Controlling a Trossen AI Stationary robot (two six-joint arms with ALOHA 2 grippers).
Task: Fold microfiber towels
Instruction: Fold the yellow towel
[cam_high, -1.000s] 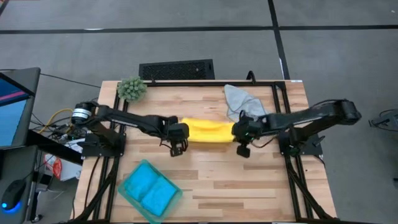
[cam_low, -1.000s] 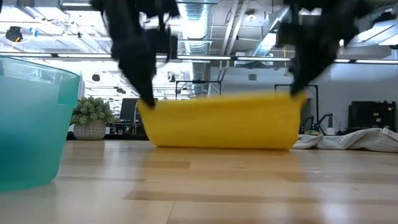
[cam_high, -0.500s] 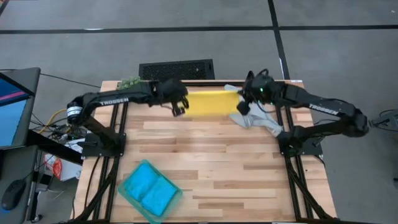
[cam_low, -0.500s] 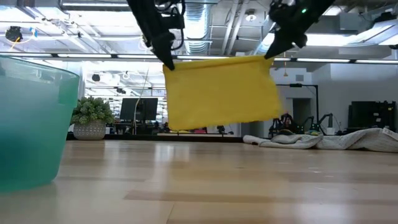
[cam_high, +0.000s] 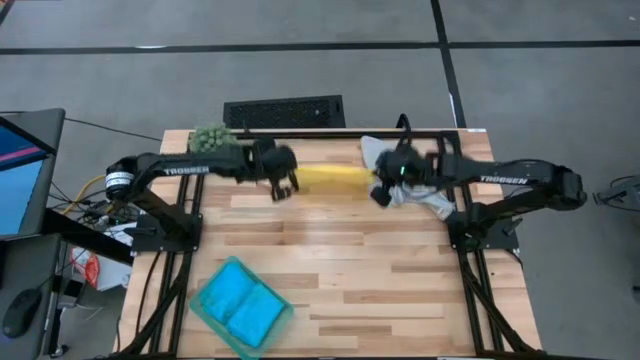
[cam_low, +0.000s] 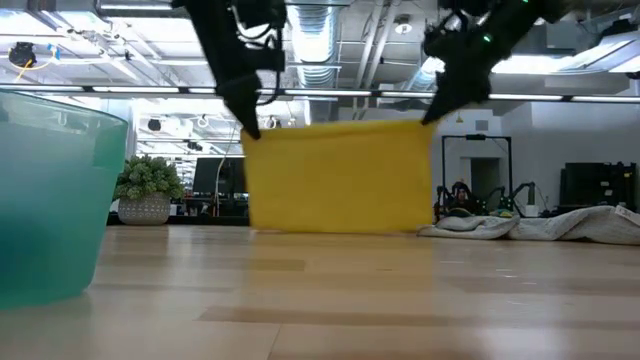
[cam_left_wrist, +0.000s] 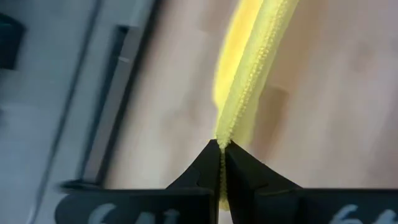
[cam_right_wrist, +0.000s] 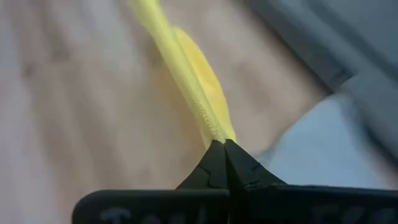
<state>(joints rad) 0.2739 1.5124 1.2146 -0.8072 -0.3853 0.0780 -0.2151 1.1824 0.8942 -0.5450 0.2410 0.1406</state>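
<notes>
A yellow towel (cam_low: 338, 177) hangs stretched between two robot arms above the far part of a wooden table (cam_high: 350, 270), its lower edge at or just above the boards in the low view. The left gripper (cam_high: 284, 181) pinches one upper corner — its fingers pressed together on the hem, as the left wrist view shows (cam_left_wrist: 221, 163) — while the right gripper (cam_high: 384, 186) clamps the opposite corner the same way (cam_right_wrist: 224, 163). A light grey towel (cam_high: 385, 155) lies crumpled at the far right of the table, just behind the right gripper. At the far left corner sits a fuzzy green plant ball (cam_high: 209, 138). Near the front left edge, a teal bin (cam_high: 240, 308) holds bright blue towels (cam_high: 236, 305).
</notes>
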